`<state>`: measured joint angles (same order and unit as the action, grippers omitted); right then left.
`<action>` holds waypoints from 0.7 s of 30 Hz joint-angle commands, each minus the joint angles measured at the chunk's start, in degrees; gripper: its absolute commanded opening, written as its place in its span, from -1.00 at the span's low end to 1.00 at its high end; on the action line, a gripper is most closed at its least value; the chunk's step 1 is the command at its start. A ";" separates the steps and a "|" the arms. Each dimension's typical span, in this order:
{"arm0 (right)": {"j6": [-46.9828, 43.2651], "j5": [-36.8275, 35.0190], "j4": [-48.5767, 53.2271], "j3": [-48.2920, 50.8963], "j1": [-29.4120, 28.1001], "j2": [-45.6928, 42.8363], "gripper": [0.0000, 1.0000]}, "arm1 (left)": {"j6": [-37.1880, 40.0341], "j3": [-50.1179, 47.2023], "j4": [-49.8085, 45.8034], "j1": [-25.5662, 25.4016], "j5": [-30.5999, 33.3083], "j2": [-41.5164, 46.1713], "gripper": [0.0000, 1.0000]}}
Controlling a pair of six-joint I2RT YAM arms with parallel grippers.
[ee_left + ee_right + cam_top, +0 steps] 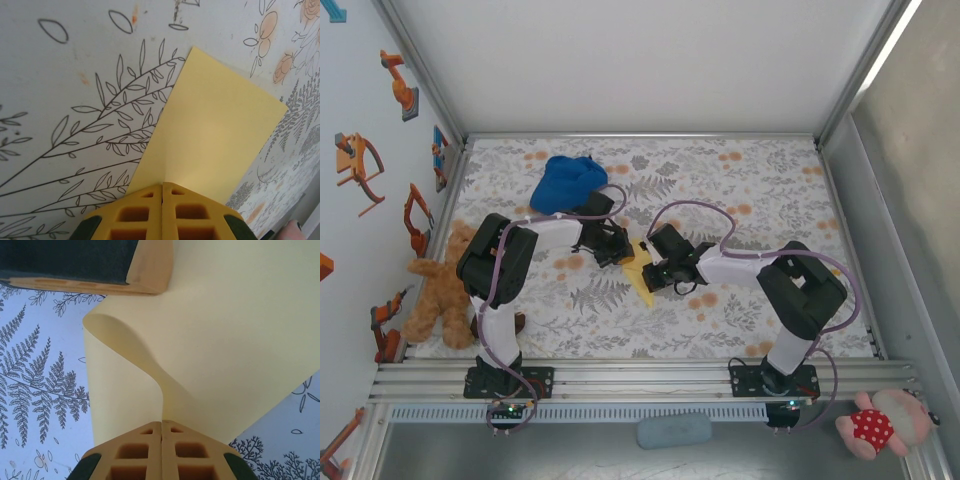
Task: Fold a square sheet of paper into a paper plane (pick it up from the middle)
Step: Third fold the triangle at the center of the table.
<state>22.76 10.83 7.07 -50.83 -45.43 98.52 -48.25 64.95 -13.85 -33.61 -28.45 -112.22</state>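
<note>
Seen from above, two robot arms are reaching inward over a table covered with a floral cloth [770,180], and their grippers are meeting near its middle. The left gripper [620,252] is pinching one edge of the yellow paper [642,272], with its yellow fingers [135,212] pressed tight together. From that wrist, the paper is spreading away as a flat angled panel just above the leaf pattern. The right gripper [658,272] is clamping the same paper from the other side, jaws closed. From its wrist, the sheet is curling upward in a loose S-bend toward a dark, tan-edged block [100,265] overlapping its top edge. From above, both wrists are covering most of the paper. A blue cap [568,180] is lying just behind the left forearm, apart from the paper. A brown teddy bear [438,290] is sitting at the left edge. A pink plush toy [875,425] is lying beyond the near right corner.
</note>
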 commanded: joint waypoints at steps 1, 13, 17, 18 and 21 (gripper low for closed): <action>0.86 -1.34 1.01 0.72 0.35 0.86 -1.00 | 1.40 -1.22 -6.72 -0.67 3.15 -4.14 -0.93; 1.15 -1.69 1.87 0.99 0.34 2.55 -1.00 | 1.75 0.70 -7.67 -0.67 3.13 -2.52 -0.91; 1.05 -2.04 2.07 1.61 0.39 2.22 -1.00 | 1.72 0.43 -6.57 -0.28 3.63 2.53 -0.84; 1.08 -2.04 2.08 1.68 0.34 2.13 -1.00 | 1.50 0.03 -5.83 -0.06 3.83 4.25 -0.82; 1.14 -1.91 1.98 1.44 0.34 2.25 -1.00 | 0.01 -2.25 -2.61 0.25 3.94 9.09 -0.68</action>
<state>22.81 10.76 6.94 -50.74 -45.43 99.61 -47.92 64.34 -16.53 -33.69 -25.89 -108.84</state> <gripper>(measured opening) 0.049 0.148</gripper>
